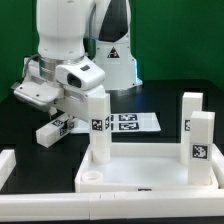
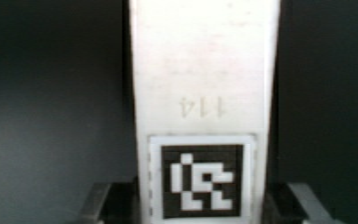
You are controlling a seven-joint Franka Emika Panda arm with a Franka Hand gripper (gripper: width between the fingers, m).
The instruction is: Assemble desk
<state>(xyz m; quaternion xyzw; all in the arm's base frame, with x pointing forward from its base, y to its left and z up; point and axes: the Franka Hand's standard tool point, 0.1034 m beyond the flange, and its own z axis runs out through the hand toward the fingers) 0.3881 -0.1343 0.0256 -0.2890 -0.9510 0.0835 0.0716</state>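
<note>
A: What is the arm doing in the exterior view?

B: It is reaching down from the far left, and its gripper (image 1: 97, 98) is standing over a white leg (image 1: 100, 128) that is lying on its side on the table, left of the tabletop slab (image 1: 140, 172).

A: Is the claw holding that leg?

B: It looks so. In the wrist view the leg (image 2: 199, 100) is filling the middle of the picture, and the two dark fingers (image 2: 115, 200) are sitting on either side of its tagged end, pressed close against it. So the claw is narrowed around the leg, gripping it by its sides.

A: Where is the slab lying?

B: It is lying flat on the black table (image 1: 25, 125), near the camera, running from the middle to the exterior view's right. Another leg is standing at its left end. Whether the leg is fully seated in the slab, I cannot tell.

A: Are other legs showing?

B: Yes. Two more legs are standing upright on the right: one tall leg (image 1: 201, 147) at the slab's near right corner, and another leg (image 1: 190, 111) just behind it, farther back. The held leg (image 1: 55, 130) is lying on its side on the table to the left, under the arm.

A: Anything else?

B: The marker board (image 1: 128, 121) is lying flat behind the slab, near the robot's base.
</note>
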